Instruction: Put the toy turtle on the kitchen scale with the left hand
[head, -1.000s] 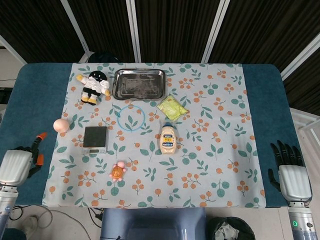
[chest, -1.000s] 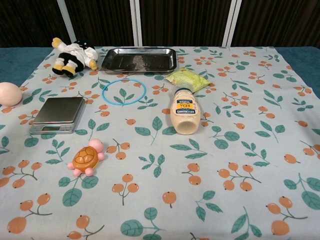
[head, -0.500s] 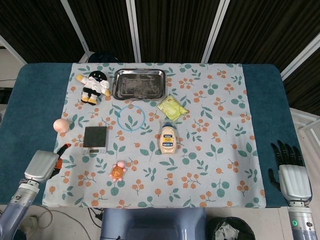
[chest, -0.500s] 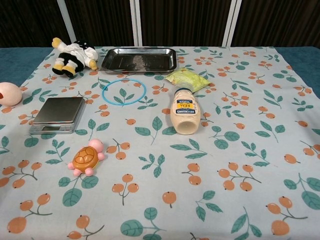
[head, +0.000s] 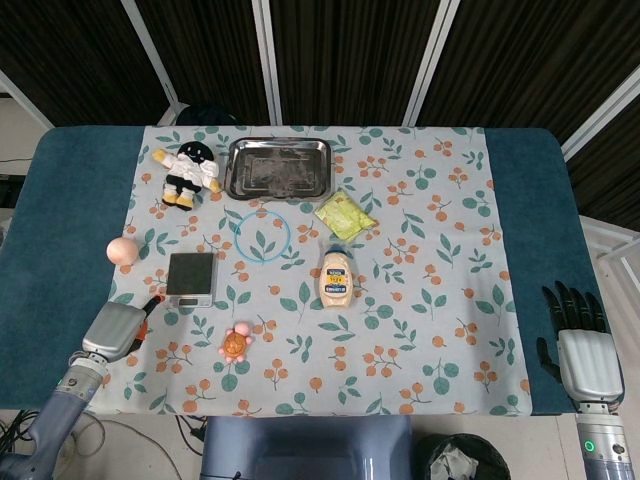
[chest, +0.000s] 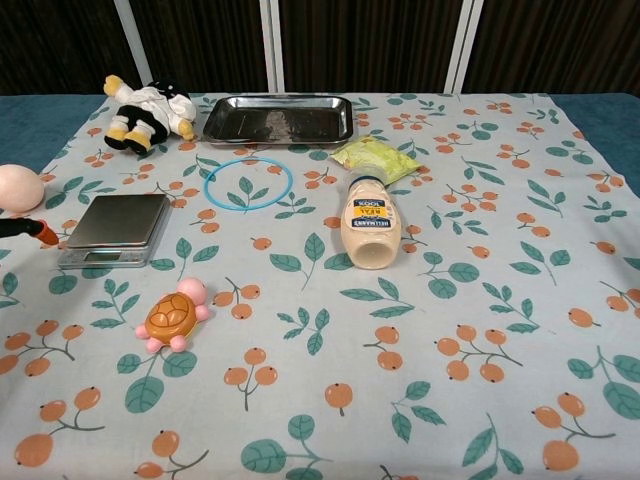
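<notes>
Now bring your left hand (head: 120, 330), whose finger pose I cannot tell, over the orange-shelled pink toy turtle (head: 236, 342) lying just near-right of the flat silver kitchen scale (head: 190, 277), and grasp its shell.

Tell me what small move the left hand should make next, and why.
Probably carry the left hand further right, over the toy turtle, then lower to grasp it. The hand holds nothing and sits by the cloth's left edge, apart from the turtle, which lies untouched just in front of the kitchen scale.
</notes>
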